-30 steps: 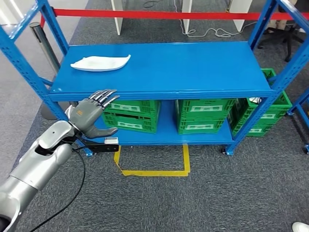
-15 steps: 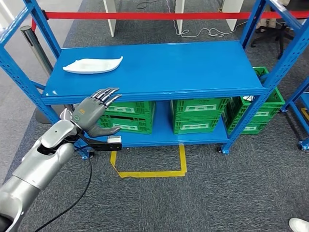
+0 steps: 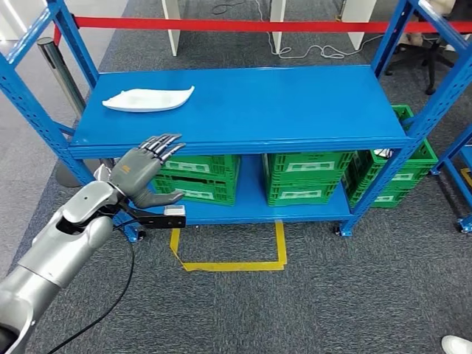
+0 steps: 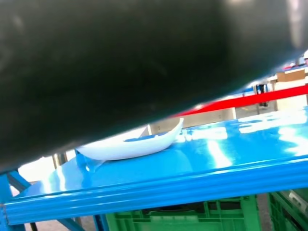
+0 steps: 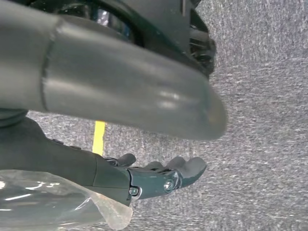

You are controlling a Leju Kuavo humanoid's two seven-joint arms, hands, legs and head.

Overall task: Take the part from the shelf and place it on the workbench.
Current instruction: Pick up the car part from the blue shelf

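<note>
Up on the top level of the blue shelf, the white part lies flat near the left end, a long shallow piece with a pointed tip and a slightly raised rim. The left wrist view shows the same part resting on the glossy blue surface, with nothing touching it.

The left hand is raised in front of the shelf's front edge, below and a little nearer than the part and clearly apart from it. Its fingers are stretched out and spread, the thumb pointing sideways, and it holds nothing. The silver left arm comes in from the lower left corner, with a black cable hanging below it.

The right hand hangs over grey carpet in the right wrist view, fingers loosely extended and empty.

Under the top level, 2 stacks of green crates sit side by side on the lower level, and more green crates stand just past the shelf's right post. Yellow tape marks a rectangle on the grey carpet in front of the shelf. A red barrier band runs across behind the shelf, and a metal stanchion post stands at its left.
</note>
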